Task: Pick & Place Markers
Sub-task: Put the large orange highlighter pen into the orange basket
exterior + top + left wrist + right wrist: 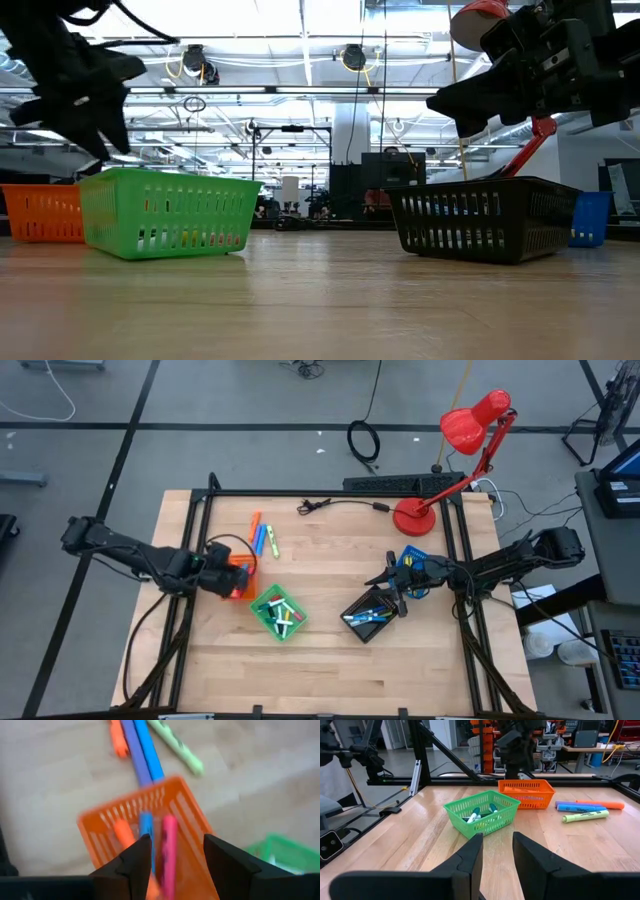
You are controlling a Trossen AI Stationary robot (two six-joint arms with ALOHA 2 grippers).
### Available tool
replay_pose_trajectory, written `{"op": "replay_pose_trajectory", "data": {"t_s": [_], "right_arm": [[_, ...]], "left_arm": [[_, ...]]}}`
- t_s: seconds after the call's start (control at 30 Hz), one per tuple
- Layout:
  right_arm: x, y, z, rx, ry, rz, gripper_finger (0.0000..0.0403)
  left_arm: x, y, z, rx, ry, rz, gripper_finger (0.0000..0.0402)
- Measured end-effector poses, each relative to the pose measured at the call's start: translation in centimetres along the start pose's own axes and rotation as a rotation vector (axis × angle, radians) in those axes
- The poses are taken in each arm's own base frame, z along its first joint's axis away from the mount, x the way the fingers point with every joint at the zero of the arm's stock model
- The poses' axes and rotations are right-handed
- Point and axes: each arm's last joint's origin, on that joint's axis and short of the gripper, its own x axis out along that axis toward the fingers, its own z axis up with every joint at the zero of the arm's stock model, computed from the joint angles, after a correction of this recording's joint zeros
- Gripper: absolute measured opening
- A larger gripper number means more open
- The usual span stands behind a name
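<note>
My left gripper (172, 857) hung directly over the orange tray (172, 795), its jaws spread apart and gripping nothing, with a pink marker (168, 852) showing in the gap between them — whether it was already lying in the tray or just dropping, I could not tell. In that tray I could also make out a blue marker (146, 827) and an orange one (122, 832). What the coming move turned on, as I judged it, was the loose row on the bench (330, 670) just beyond the tray's far edge: four markers, an orange (600, 804), a purple (572, 803), a blue (582, 808) and a yellow-green highlighter (585, 815), lying close together and roughly parallel, their long axes pointing away from the tray toward the back of the bench. My left arm was plainly the nearer one to them; my right gripper (392, 582) sat well apart, above the black tray (368, 615) on the other side, with jaws narrowly parted and nothing between them. I counted four trays in all — orange, green (278, 612), black and blue (412, 557). The green one held several markers, green and white among them, and the black one a few blue ones, too tangled for a sure count.
</note>
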Motion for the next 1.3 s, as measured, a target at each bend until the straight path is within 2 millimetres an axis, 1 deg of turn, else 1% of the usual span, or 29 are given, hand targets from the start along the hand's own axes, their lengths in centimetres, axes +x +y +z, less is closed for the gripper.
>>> {"op": "replay_pose_trajectory", "data": {"t_s": [0.17, 0.3, 0.43, 0.67, 0.77, 0.87, 0.93, 1.07, 1.3], "right_arm": [[0.0, 0.0, 0.0, 0.0, 0.0, 0.0, 0.0093], [0.0, 0.0, 0.0, 0.0, 0.0, -0.001, 0.0093], [0.0, 0.0, 0.0, 0.0, 0.001, 0.0, 0.0093], [0.0, 0.0, 0.0, 0.0, 0.0, 0.0, 0.0093], [0.0, 0.0, 0.0, 0.0, 0.0, 0.0, 0.0093], [0.0, 0.0, 0.0, 0.0, 0.0, 0.0, 0.0093], [0.0, 0.0, 0.0, 0.0, 0.0, 0.0, 0.0093], [0.0, 0.0, 0.0, 0.0, 0.0, 0.0, 0.0093], [0.0, 0.0, 0.0, 0.0, 0.0, 0.0, 0.0093]], "left_arm": [[0.5, 0.6, 2.2, -0.031, -0.061, 0.017, 0.0186], [1.6, 0.5, 4.6, -0.019, -0.071, -0.02, 0.0186], [3.5, 1.2, 7.3, -0.028, -0.058, -0.006, 0.0186], [7.7, 4.1, 11.4, -0.066, 0.036, 0.115, 0.0186], [9.2, 4.5, 13.0, -0.053, 0.085, 0.164, 0.0186], [10.3, 4.1, 14.4, 0.003, 0.118, 0.165, 0.0186], [11.1, 3.7, 14.9, 0.042, 0.139, 0.166, 0.0186], [12.6, 3.4, 15.3, 0.073, 0.185, 0.188, 0.0186], [14.6, 4.3, 15.0, 0.06, 0.261, 0.247, 0.0186]]}}
